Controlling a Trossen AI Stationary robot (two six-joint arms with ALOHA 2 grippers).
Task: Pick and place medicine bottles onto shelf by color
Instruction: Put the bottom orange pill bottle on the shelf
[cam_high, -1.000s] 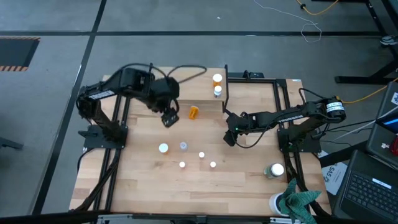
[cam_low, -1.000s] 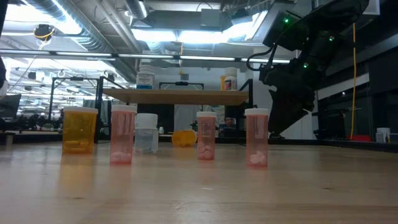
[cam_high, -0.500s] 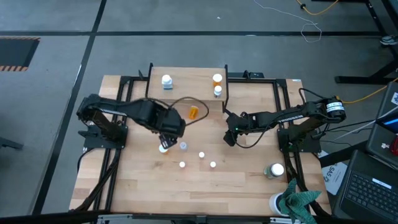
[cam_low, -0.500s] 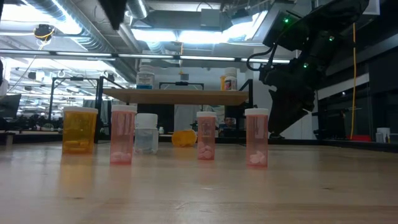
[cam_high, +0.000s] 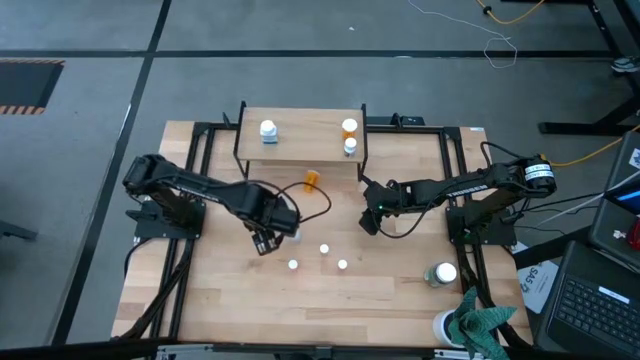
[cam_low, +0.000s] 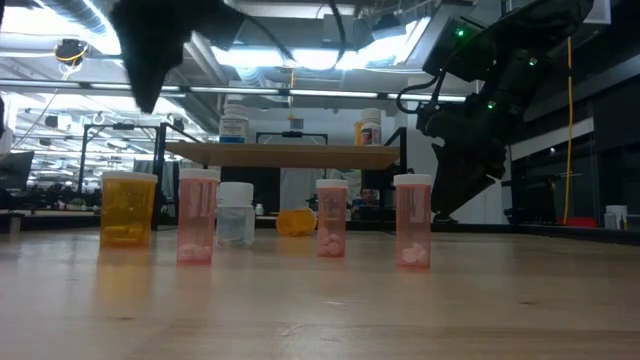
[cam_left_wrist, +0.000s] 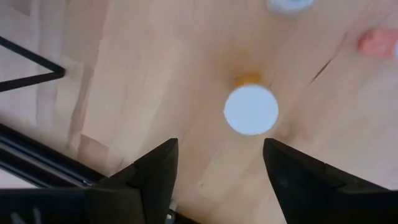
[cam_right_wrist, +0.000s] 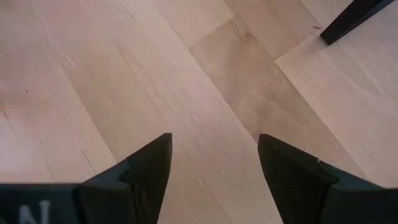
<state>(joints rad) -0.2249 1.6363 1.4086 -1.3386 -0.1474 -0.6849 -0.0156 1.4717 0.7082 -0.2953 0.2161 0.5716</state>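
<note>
The shelf (cam_high: 300, 130), a light-wood board on black wire legs, stands at the far edge of the table (cam_high: 230, 310) and serves as the reference landmark. On its top stand three medicine bottles: a white bottle (cam_high: 268, 130) toward its left end, and an orange bottle (cam_high: 349, 127) with a smaller white-capped bottle (cam_high: 349, 147) just beside it toward its right end. An orange bottle lying on its side (cam_high: 312, 181) rests on the table just in front of the shelf. Farther in front, five upright white-capped bottles are spread on the table; the low view shows a yellow-amber bottle (cam_low: 127, 208), three pinkish bottles (cam_low: 197, 216), and a clear bottle (cam_low: 236, 214). The left gripper (cam_high: 265, 239) is poised above the table in front of the shelf's left half, its fingers spread apart and empty; the left wrist view shows a white cap (cam_left_wrist: 251, 109) below, beyond the fingertips. The right gripper (cam_high: 368, 224) waits in front of the shelf's right end, fingers likewise spread over bare wood. A large white-capped bottle (cam_high: 440, 273) stands well to the right of the shelf, near the table's front corner.
</note>
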